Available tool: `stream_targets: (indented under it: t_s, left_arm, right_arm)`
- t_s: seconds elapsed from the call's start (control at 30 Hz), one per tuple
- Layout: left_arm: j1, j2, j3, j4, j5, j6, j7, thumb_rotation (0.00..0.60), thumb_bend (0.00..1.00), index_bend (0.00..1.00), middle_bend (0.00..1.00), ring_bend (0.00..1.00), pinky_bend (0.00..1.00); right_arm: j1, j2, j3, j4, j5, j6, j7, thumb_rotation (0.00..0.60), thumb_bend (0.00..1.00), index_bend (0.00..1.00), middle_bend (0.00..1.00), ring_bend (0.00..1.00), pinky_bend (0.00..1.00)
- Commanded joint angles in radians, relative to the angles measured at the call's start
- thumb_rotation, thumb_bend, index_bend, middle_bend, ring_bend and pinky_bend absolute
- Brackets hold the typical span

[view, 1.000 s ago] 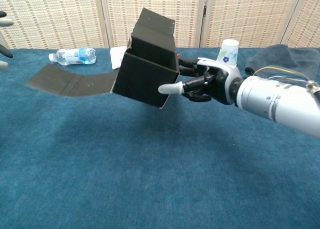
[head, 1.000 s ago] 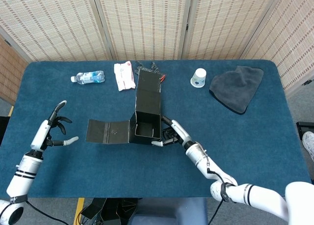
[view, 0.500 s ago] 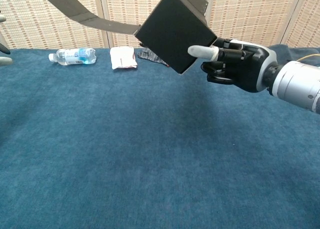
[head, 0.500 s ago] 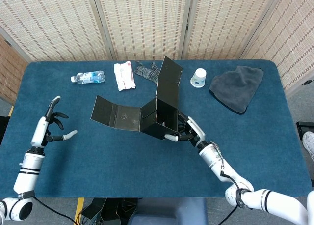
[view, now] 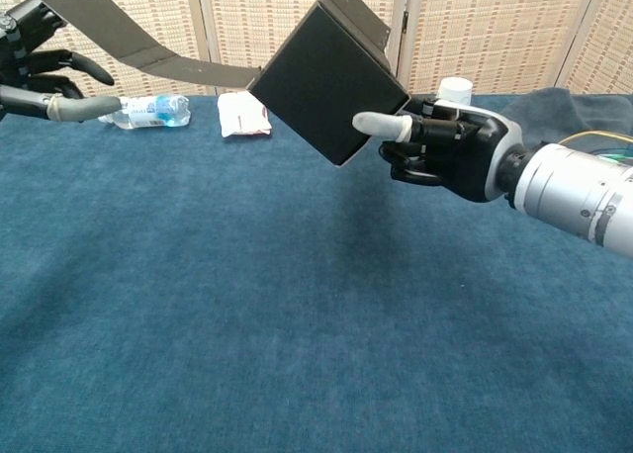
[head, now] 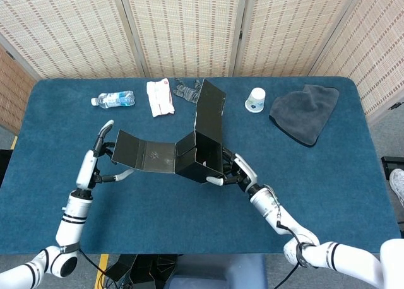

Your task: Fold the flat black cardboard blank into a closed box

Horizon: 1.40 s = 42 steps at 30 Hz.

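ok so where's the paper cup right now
In the head view the paper cup stands at the table's far edge, right of centre, between the raised black box and the dark cloth.

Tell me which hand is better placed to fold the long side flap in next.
Probably the left hand: it sits open at the free end of the black cardboard box's long flap, while the right hand is holding the box body aloft.

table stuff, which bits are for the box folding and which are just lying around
For the job: black cardboard box, right hand gripping it, left hand at its long flap.

Lying about: water bottle, white packet, paper cup, grey cloth.
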Motion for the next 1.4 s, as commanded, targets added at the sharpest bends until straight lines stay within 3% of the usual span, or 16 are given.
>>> stream_targets:
  t_s: [0.03, 0.4, 0.8, 1.03, 1.27, 1.4]
  left_arm:
    - [-0.02, -0.03, -0.016, 0.024, 0.014, 0.021, 0.034, 0.6, 0.0, 0.0, 0.0, 0.39, 0.61]
    - [-0.045, -0.12, -0.055, 0.048, 0.021, 0.108, 0.076, 0.6, 0.0, 0.0, 0.0, 0.4, 0.61]
    - [-0.06, -0.139, -0.07, -0.014, 0.02, 0.127, 0.123, 0.6, 0.0, 0.0, 0.0, 0.42, 0.62]
    - [-0.075, -0.161, -0.079, 0.019, 0.041, 0.159, 0.14, 0.6, 0.0, 0.01, 0.03, 0.45, 0.62]
    - [-0.097, -0.162, -0.072, 0.08, 0.086, 0.189, 0.113, 0.6, 0.0, 0.28, 0.21, 0.52, 0.62]
    - [-0.109, -0.147, -0.06, 0.1, 0.105, 0.188, 0.102, 0.6, 0.0, 0.3, 0.22, 0.52, 0.62]
  right_arm:
    - [0.003, 0.002, -0.007, -0.004, 0.001, -0.001, 0.002, 0.6, 0.34, 0.39, 0.41, 0.81, 1.0]
    - [0.011, -0.015, -0.029, -0.002, 0.002, 0.013, 0.004, 0.6, 0.33, 0.39, 0.41, 0.81, 1.0]
    - [0.025, -0.028, -0.03, 0.004, 0.007, 0.02, 0.017, 0.6, 0.33, 0.39, 0.41, 0.81, 1.0]
    - [0.038, -0.018, -0.04, -0.002, 0.007, -0.006, 0.025, 0.6, 0.33, 0.39, 0.41, 0.81, 1.0]
    - [0.053, -0.001, -0.039, -0.017, 0.012, -0.023, 0.005, 0.6, 0.33, 0.39, 0.41, 0.81, 1.0]
    - [0.065, 0.007, -0.039, -0.022, 0.016, -0.043, 0.0, 0.6, 0.33, 0.39, 0.41, 0.81, 1.0]
